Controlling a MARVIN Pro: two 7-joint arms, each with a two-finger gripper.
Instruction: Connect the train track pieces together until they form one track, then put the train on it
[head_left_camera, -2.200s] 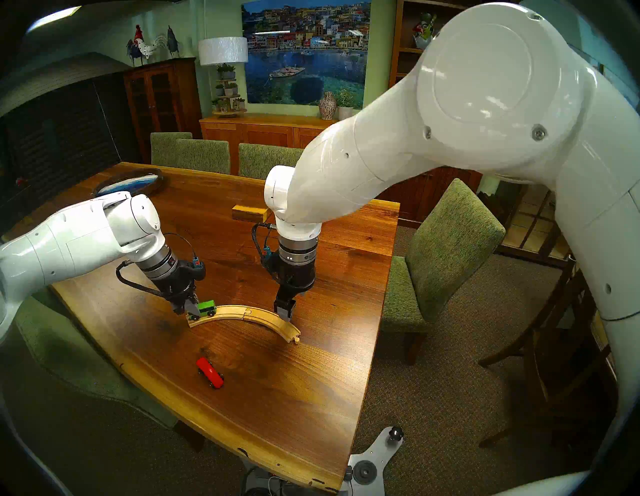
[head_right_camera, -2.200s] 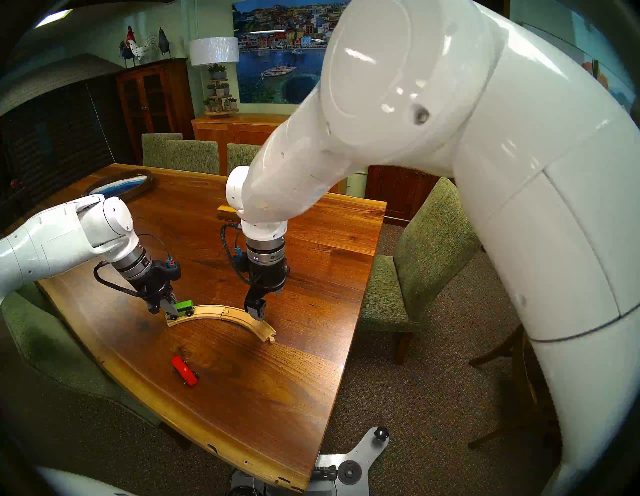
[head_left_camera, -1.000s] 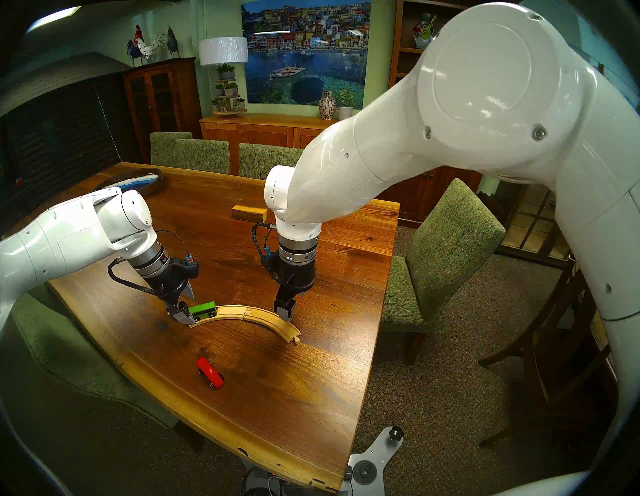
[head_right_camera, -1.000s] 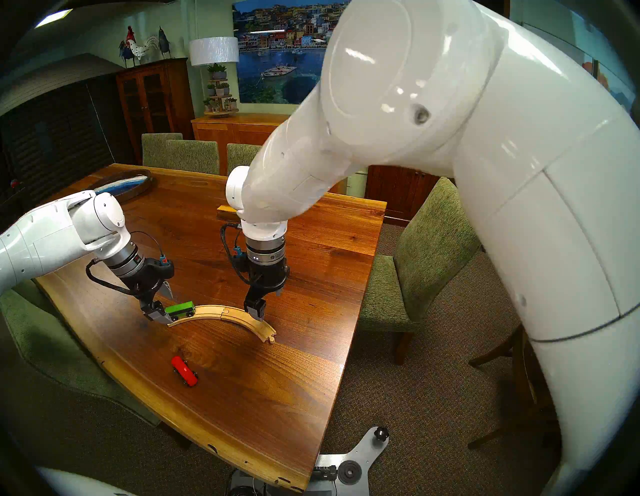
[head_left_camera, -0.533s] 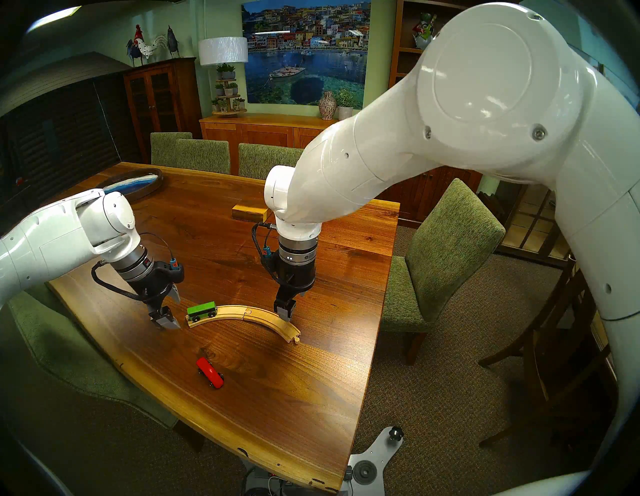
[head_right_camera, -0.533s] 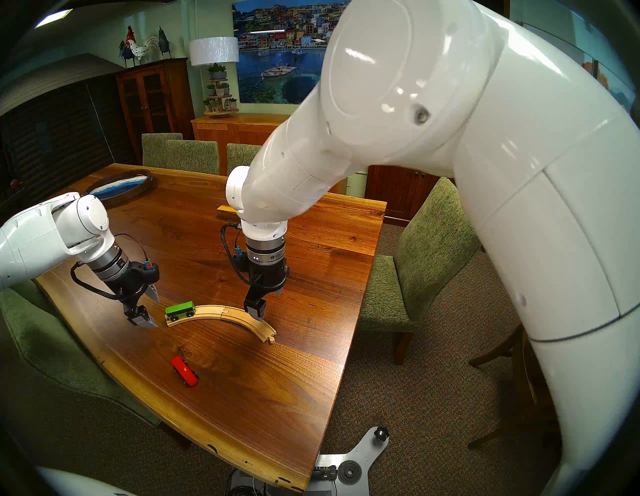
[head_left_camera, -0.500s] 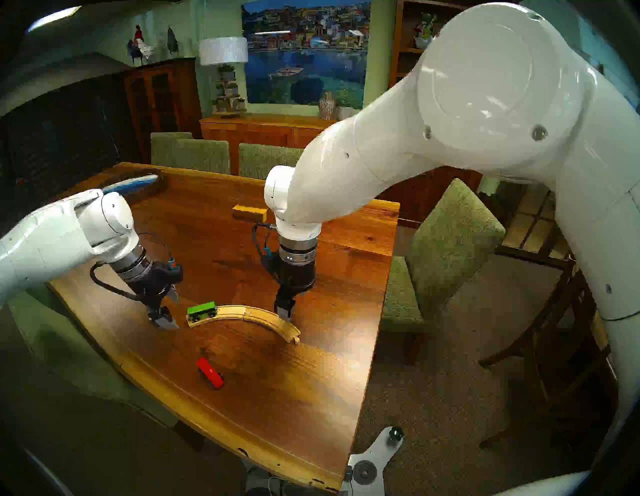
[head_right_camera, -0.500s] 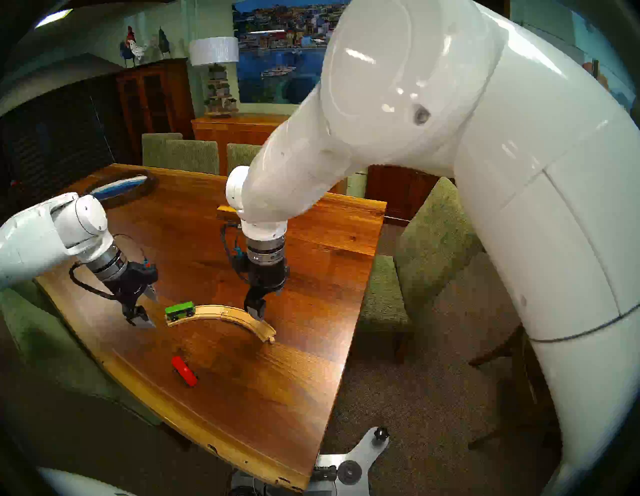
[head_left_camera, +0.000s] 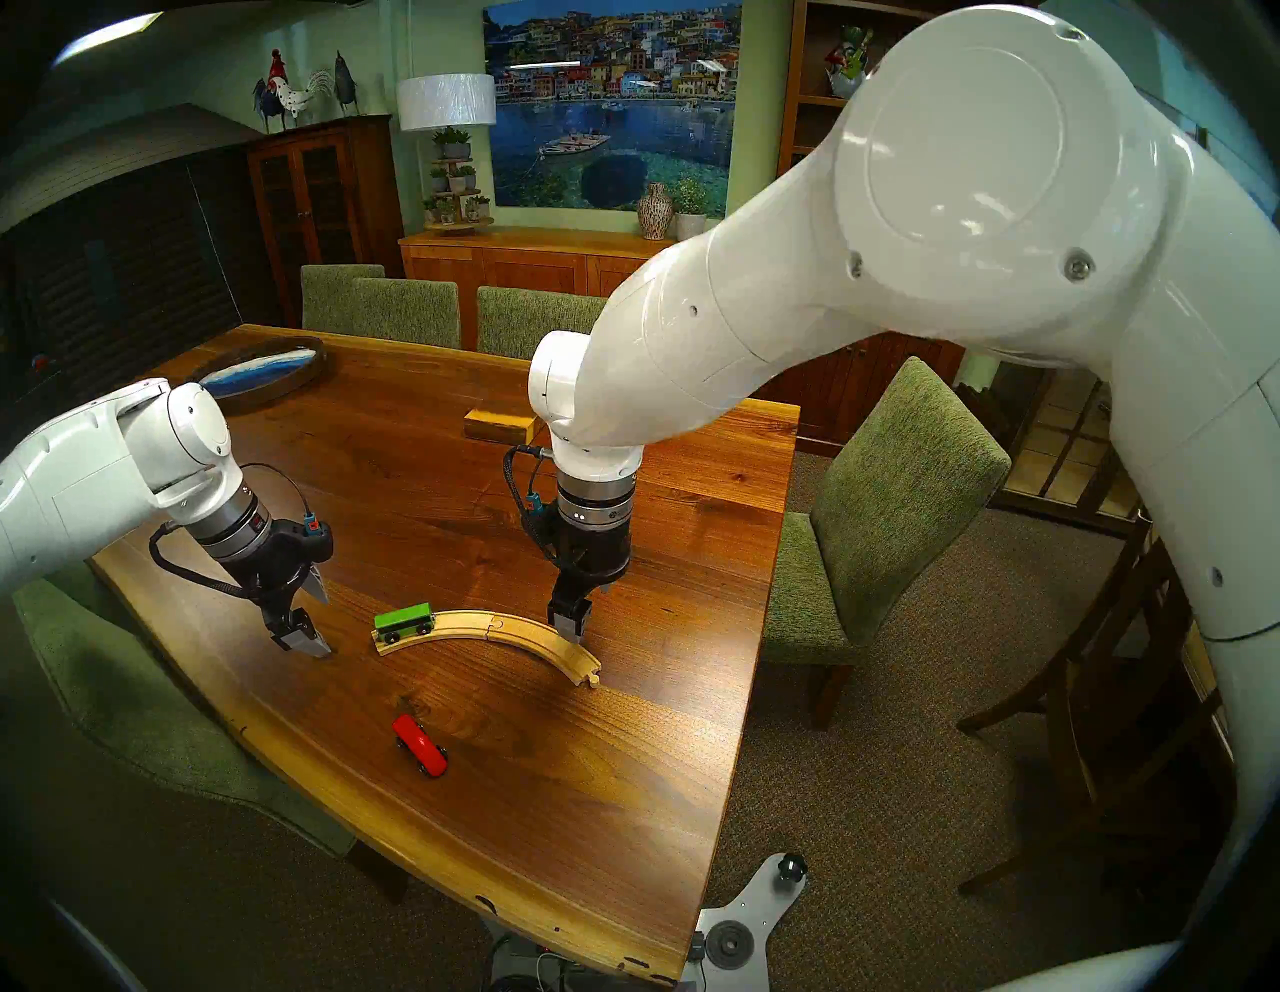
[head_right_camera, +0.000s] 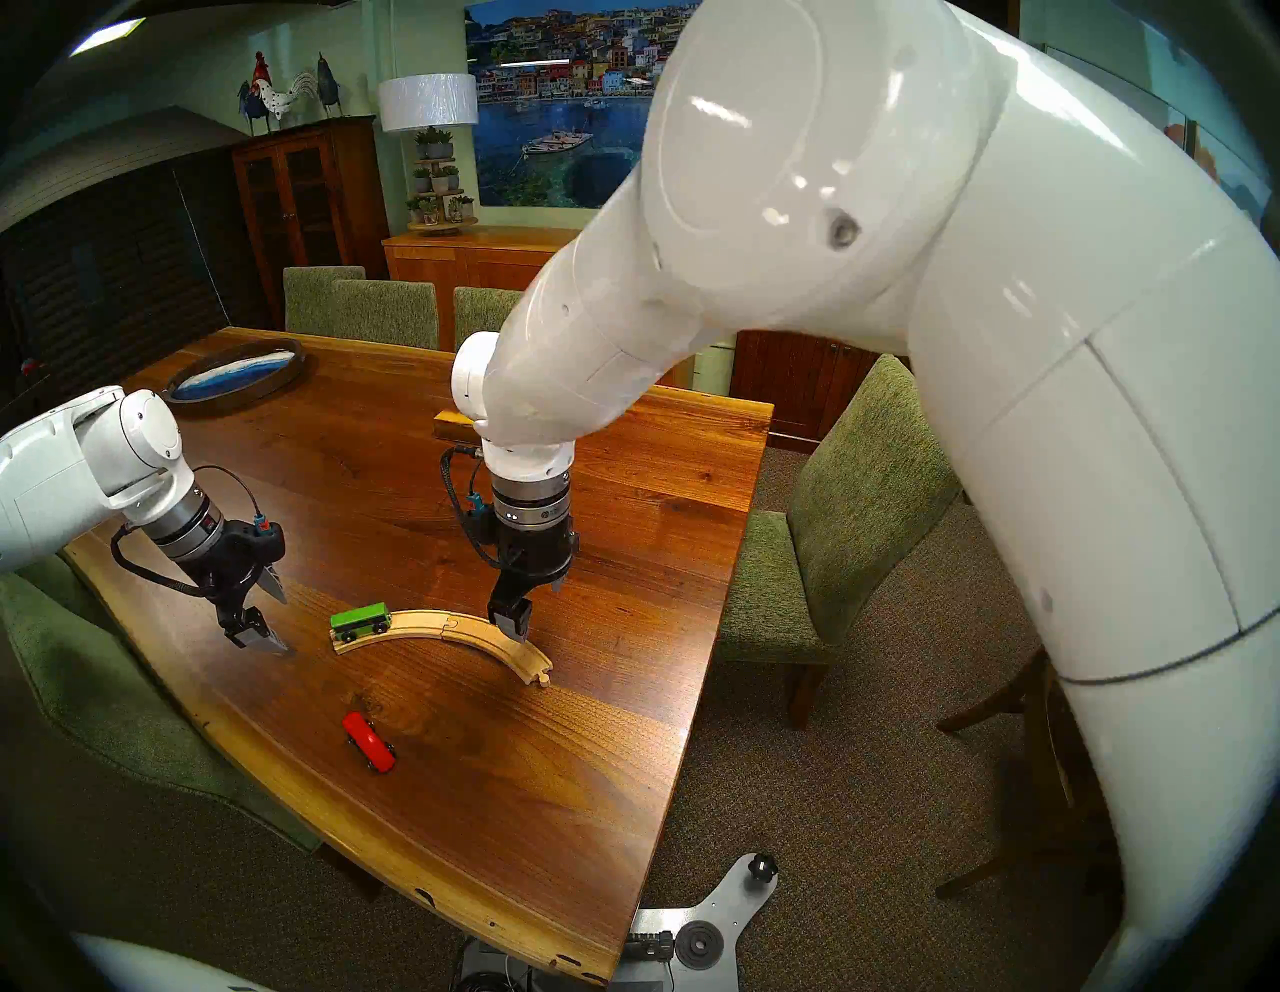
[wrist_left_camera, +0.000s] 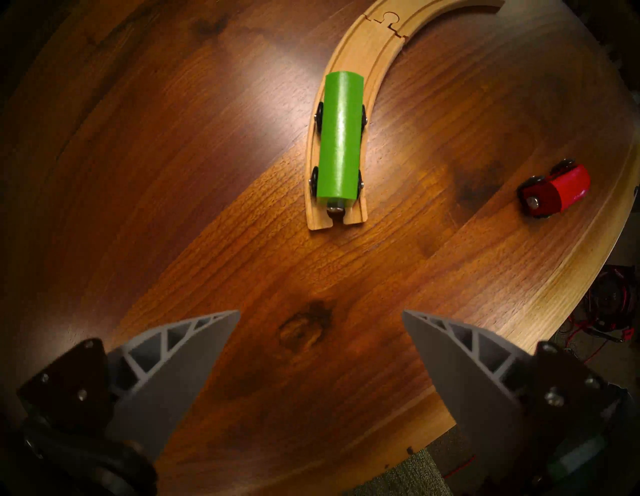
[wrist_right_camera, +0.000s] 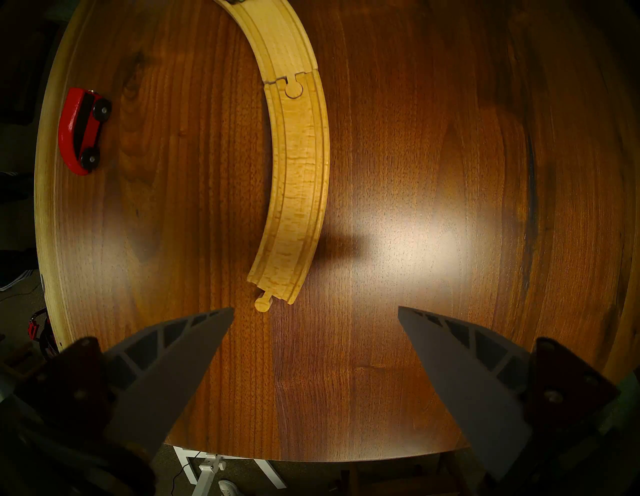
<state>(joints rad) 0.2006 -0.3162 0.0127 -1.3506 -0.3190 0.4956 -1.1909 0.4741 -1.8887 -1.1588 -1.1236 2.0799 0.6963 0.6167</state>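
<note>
The two train track pieces lie joined as one pale track (head_left_camera: 516, 627) (head_right_camera: 460, 627) (wrist_left_camera: 374, 45) (wrist_right_camera: 301, 166), its seam in the middle. The green car (head_left_camera: 403, 618) (head_right_camera: 359, 618) (wrist_left_camera: 340, 135) of the train stands on the track's left end, wheels in the grooves. The red car (head_left_camera: 419, 745) (head_right_camera: 368, 741) (wrist_left_camera: 557, 188) (wrist_right_camera: 78, 130) lies on the table nearer me, off the track. My left gripper (head_left_camera: 325, 627) (head_right_camera: 284, 625) (wrist_left_camera: 321, 311) hangs open and empty, left of the green car. My right gripper (head_left_camera: 587, 616) (head_right_camera: 537, 613) (wrist_right_camera: 316, 308) hovers open over the track's right end, by the peg.
A yellow-brown wooden block (head_left_camera: 499, 424) lies behind my right wrist. A round dark tray (head_left_camera: 267, 370) with a blue inlay sits at the far left. Green chairs ring the table (head_left_camera: 554, 796), whose curved pale front edge runs close to the red car.
My left gripper has opened off the green car, left it on the track, and drawn back to the left. The right arm, the track and the red car have not moved.
</note>
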